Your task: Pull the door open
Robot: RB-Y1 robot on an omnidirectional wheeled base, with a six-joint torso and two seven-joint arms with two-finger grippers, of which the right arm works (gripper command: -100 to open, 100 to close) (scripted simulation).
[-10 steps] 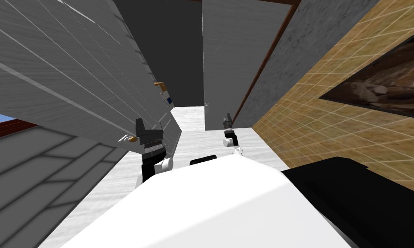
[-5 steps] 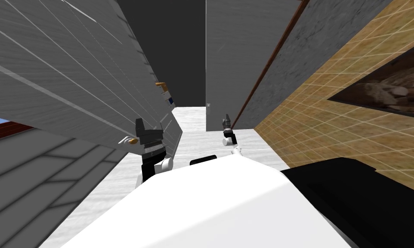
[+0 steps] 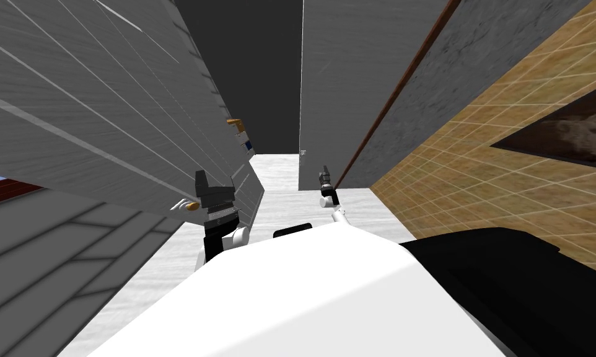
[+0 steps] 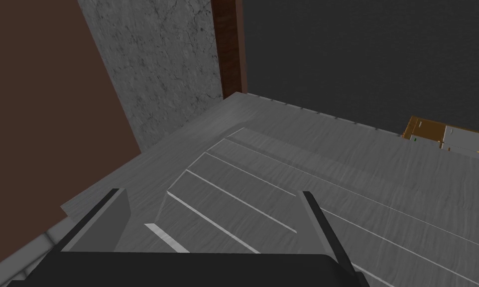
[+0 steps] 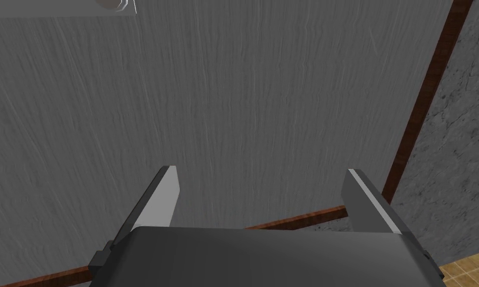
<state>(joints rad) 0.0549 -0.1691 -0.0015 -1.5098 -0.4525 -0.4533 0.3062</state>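
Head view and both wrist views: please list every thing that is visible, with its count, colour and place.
Panelled door: one, grey, along my left.
Knob: one, brass-coloured, on the panelled door beside the left gripper.
Plain door: one, grey, ahead of the right gripper.
Door handle: one, light grey, near the plain door's left edge.
Door frame: one, red-brown, right of the plain door.
Tiled wall: one, tan, on my right.
Picture: one, dark brown, on the tiled wall.
Small boxes: about three, orange-brown, white, blue, beyond the panelled door.
Floor: white, between the doors.
Left gripper: one, dark, fingers open, at the panelled door.
Right gripper: one, dark, fingers open, facing the plain door.
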